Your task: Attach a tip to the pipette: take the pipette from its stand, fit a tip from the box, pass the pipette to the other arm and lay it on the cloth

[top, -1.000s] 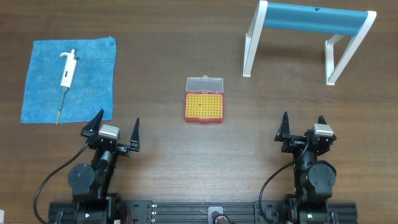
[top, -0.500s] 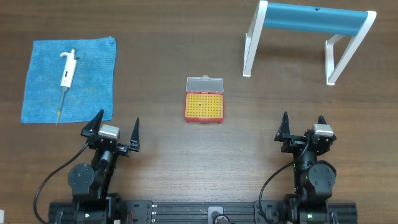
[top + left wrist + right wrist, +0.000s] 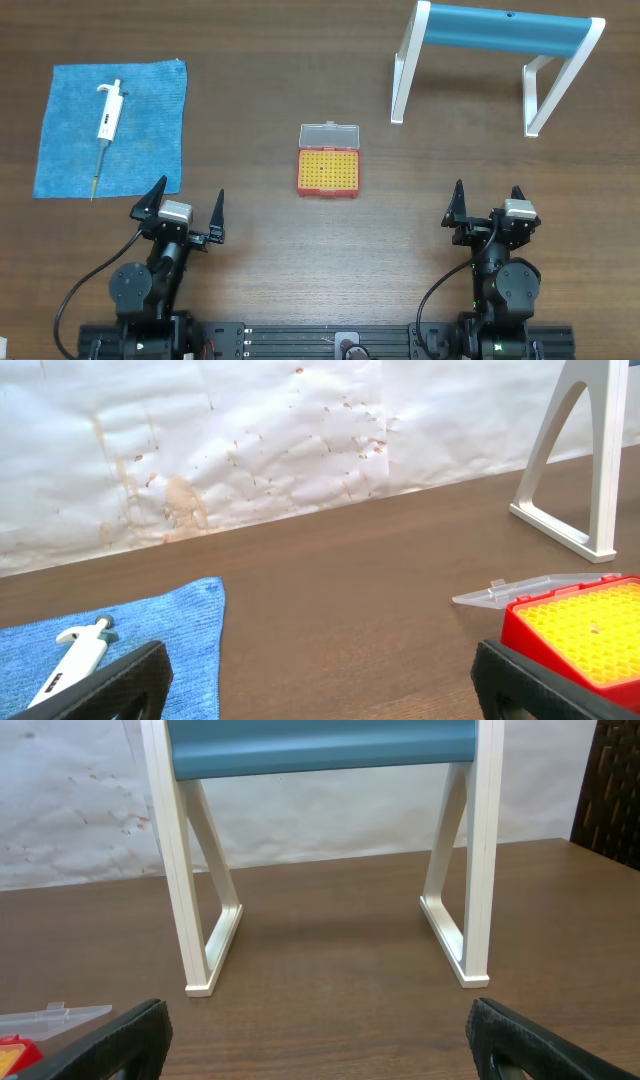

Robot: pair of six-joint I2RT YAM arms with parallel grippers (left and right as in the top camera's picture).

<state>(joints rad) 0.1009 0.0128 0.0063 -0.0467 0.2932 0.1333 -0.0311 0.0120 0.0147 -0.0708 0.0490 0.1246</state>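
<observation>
The white pipette [image 3: 107,114] lies on the blue cloth [image 3: 140,150] at the table's far left, a yellowish tip [image 3: 95,180] on its lower end; its upper part also shows as the pipette [image 3: 75,663] on the cloth [image 3: 195,635]. A red tip box [image 3: 328,173] with yellow tips and an open clear lid sits mid-table, seen too as the box [image 3: 580,635]. The stand [image 3: 497,55], blue bar on white legs, is at the back right and holds nothing; the stand [image 3: 320,745] faces the right arm. My left gripper [image 3: 183,205] and right gripper [image 3: 487,198] rest open near their bases, both empty.
A pale wall [image 3: 250,430] closes off the far edge of the dark wooden table [image 3: 330,260]. Bare wood lies between the cloth, the box and the stand.
</observation>
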